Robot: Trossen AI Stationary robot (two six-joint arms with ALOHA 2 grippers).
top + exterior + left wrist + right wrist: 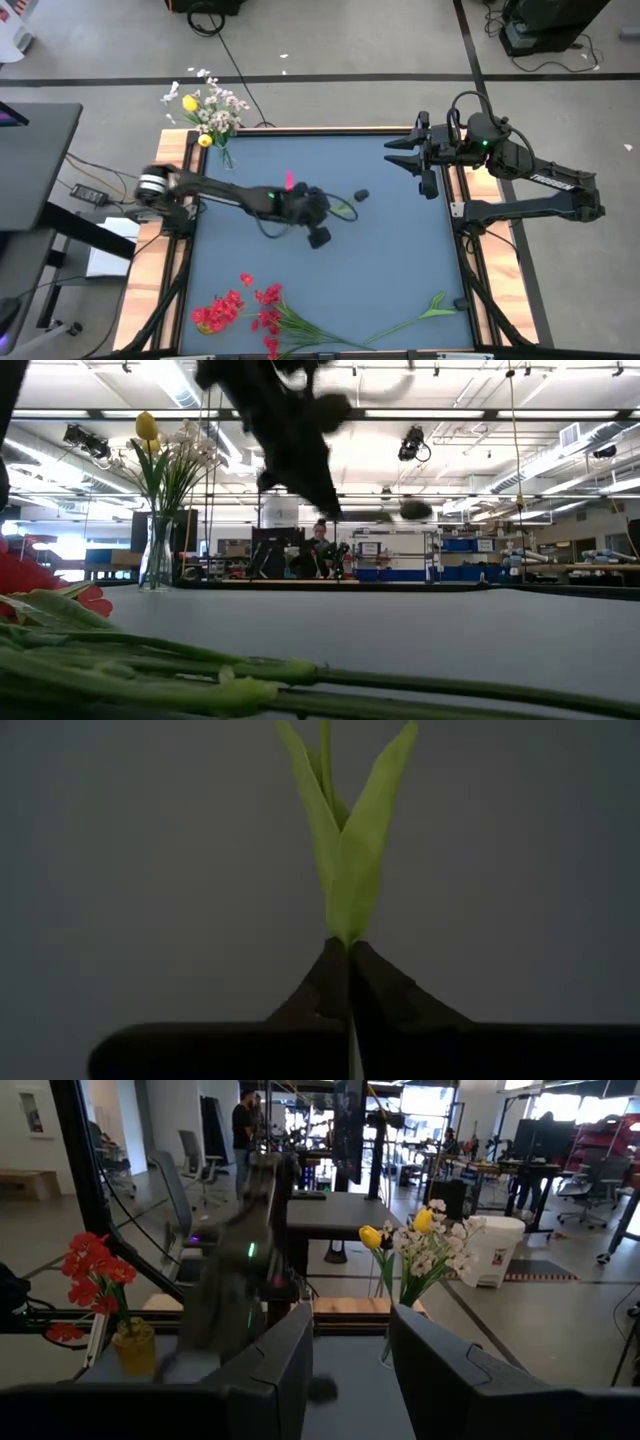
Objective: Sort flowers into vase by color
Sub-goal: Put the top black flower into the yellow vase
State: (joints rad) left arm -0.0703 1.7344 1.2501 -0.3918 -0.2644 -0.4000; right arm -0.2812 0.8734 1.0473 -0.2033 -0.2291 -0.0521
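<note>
A light, limp sprig (345,840) is pinched at its stem by the fully closed left hand (348,982); the right hand (350,1370) is held half open, empty.

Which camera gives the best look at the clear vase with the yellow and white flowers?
The low view: the clear glass vase stands upright in profile. The right wrist view shows mostly blooms, the high view only a top-down glimpse, the left wrist view nothing.

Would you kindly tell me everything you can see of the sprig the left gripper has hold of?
The sprig looks like a thin pale-green stem with long pointed leaves rising in a narrow V. The left gripper is shut on it, its dark fingers meeting at the base of the leaves, over the middle of the blue-grey table. In the high view a dark bud lies just beyond the gripper; whether it belongs to this sprig is unclear.
</note>
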